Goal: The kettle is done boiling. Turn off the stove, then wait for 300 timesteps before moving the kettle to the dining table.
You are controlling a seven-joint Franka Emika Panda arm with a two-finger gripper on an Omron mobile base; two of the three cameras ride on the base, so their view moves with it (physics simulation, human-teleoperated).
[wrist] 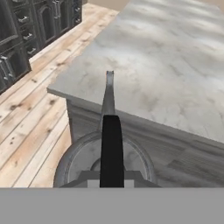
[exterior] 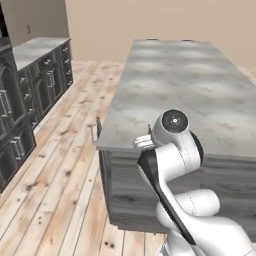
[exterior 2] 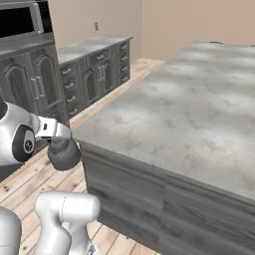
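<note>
The kettle (exterior 2: 63, 154) is a small dark grey rounded pot that hangs in the air just off the near left corner of the dining table (exterior 2: 189, 109), slightly below its top. My gripper (exterior 2: 59, 141) is shut on the kettle's thin black arched handle (wrist: 111, 144). From above, the hand view gives the kettle's round body (wrist: 78, 159) with its narrow spout reaching toward the table corner (wrist: 59, 89). The pale marble slab of the dining table (exterior: 180, 85) stretches away ahead and to the right, on dark grey cabinet fronts (exterior: 127, 190). The stove is out of view.
Dark cabinets with a marble counter (exterior: 40, 50) line the left wall, also seen further back (exterior 2: 94, 47). A black oven front (exterior 2: 20, 22) sits at the upper left. Wooden floor (exterior: 65, 175) runs between those cabinets and the table.
</note>
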